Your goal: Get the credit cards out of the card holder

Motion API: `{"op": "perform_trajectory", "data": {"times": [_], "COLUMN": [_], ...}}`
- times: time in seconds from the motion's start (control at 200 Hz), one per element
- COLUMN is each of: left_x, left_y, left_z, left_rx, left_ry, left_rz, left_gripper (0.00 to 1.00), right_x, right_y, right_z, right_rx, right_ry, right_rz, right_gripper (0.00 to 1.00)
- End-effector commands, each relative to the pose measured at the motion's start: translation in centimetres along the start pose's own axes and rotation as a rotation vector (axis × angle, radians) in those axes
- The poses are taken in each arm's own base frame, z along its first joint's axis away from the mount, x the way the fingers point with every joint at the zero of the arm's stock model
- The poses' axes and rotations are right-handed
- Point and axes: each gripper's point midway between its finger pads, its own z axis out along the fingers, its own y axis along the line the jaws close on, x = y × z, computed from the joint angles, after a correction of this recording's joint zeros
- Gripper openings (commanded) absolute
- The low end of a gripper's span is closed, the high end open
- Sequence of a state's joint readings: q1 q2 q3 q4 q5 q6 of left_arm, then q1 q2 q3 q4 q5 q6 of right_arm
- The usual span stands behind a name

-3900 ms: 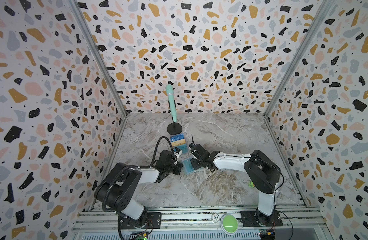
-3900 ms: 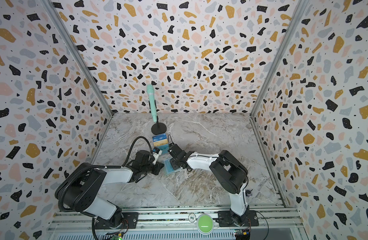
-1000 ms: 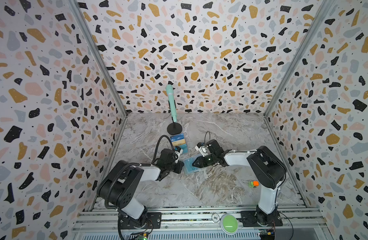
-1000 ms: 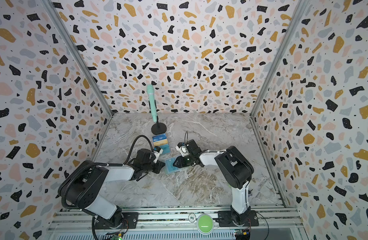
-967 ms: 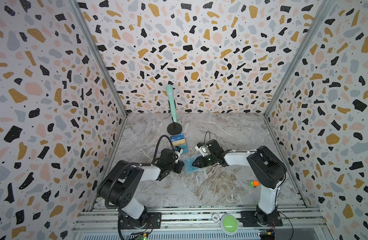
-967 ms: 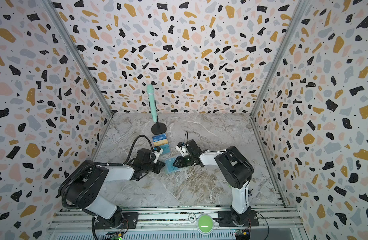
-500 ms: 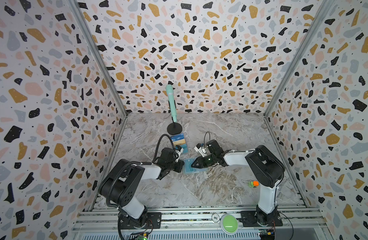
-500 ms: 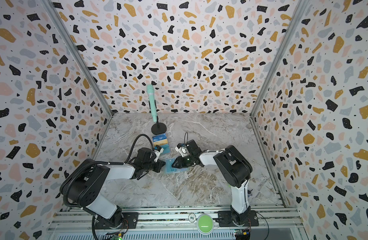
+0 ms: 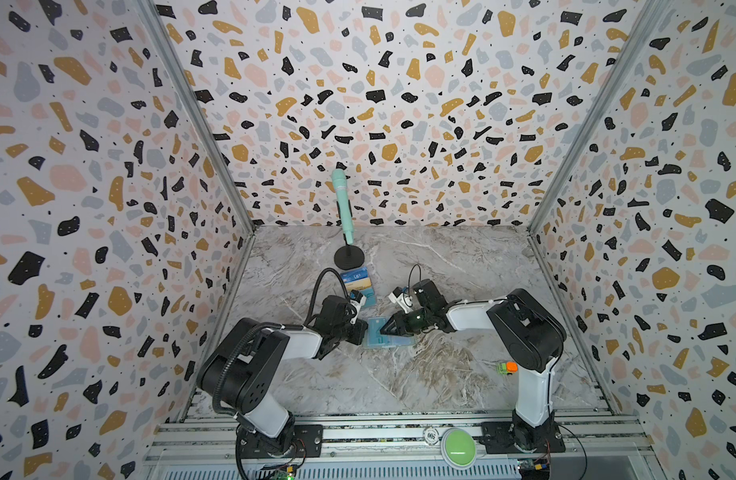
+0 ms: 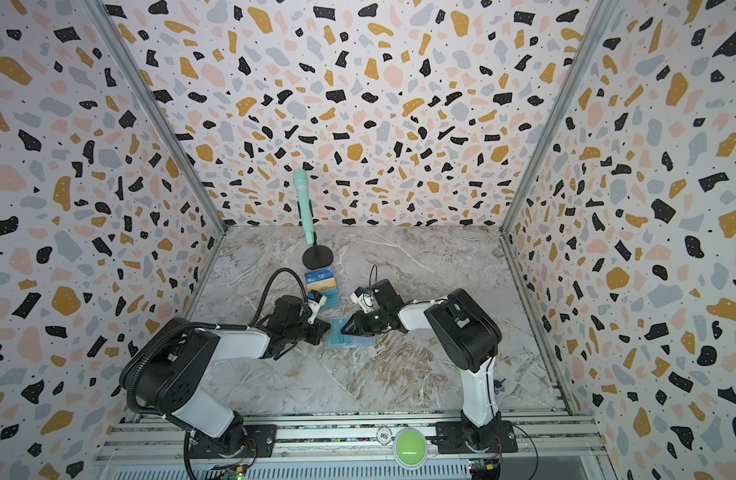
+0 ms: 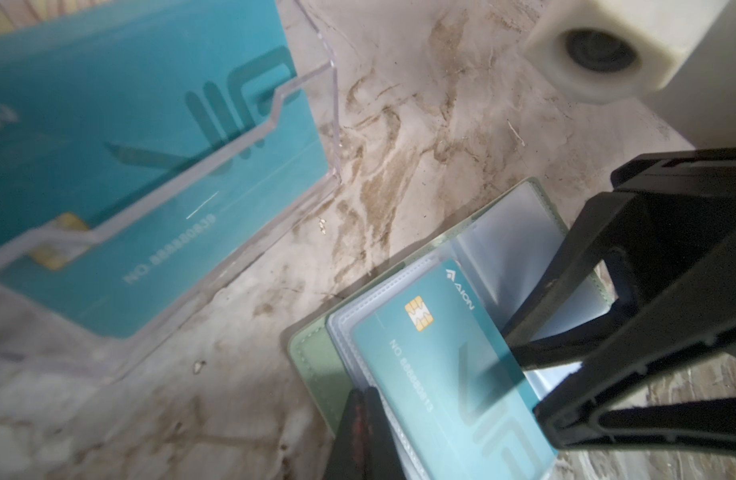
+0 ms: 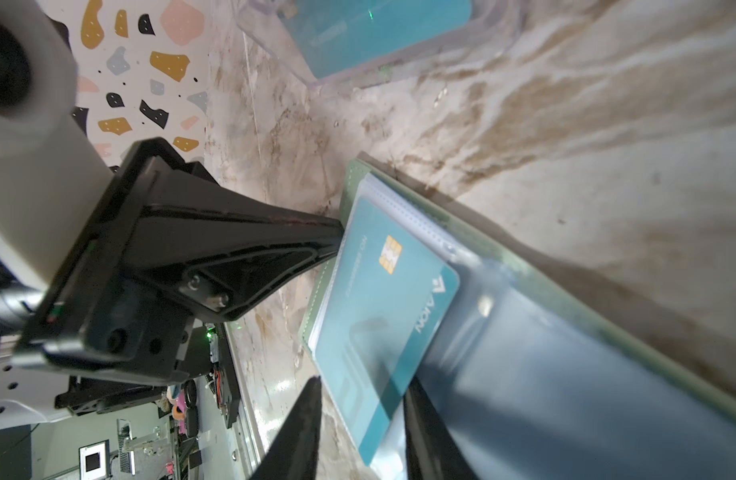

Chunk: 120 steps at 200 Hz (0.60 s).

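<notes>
Open card holder point(image 11: 316, 376) lying on counter point(image 11: 441, 124), teal card point(image 11: 436, 374) protruding from sleeve point(image 11: 511, 245), left hand point(image 12: 337, 232) pressed together at cover edge, right hand point(image 12: 360, 419) straddling card, grip indeterminate, clear stand point(image 11: 333, 124) holding second card point(image 11: 129, 145).

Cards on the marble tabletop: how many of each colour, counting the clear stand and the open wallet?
Teal plastic cards: 2, the front card in the clear acrylic tiered stand and the chip card in the open mint-green booklet wallet
Dark blue plastic card: 1
Golden yellow plastic card: 1
Total: 4
</notes>
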<state>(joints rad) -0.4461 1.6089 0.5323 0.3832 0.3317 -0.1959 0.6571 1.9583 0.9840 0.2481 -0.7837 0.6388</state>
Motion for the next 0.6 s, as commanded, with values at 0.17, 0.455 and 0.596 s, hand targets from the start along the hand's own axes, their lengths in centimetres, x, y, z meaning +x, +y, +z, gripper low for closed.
{"op": "perform_trajectory", "data": {"times": [0.17,0.455,0.596], "left_x": [1.85,2.09,2.09], "left_y": [-0.66,-0.56,-0.52], "left_z": [-0.11,-0.13,-0.01], "left_rx": [0.039,0.035,0.035], "left_ry": [0.031,0.034,0.035], "left_rz": [-0.016,-0.017,-0.019], "left_gripper": [0.00,0.00,0.00], "right_x": [-1.18,-1.17,-0.87], "right_y": [1.20,1.11,1.38], "right_z": [-0.01,0.50,0.79], "right_rx": [-0.075,-0.092,-0.109], "right_ry": [-0.040,-0.020,-0.001], "right_rz": [0.018,0.028,0.024], "right_gripper": [0.35,0.34,0.34]}}
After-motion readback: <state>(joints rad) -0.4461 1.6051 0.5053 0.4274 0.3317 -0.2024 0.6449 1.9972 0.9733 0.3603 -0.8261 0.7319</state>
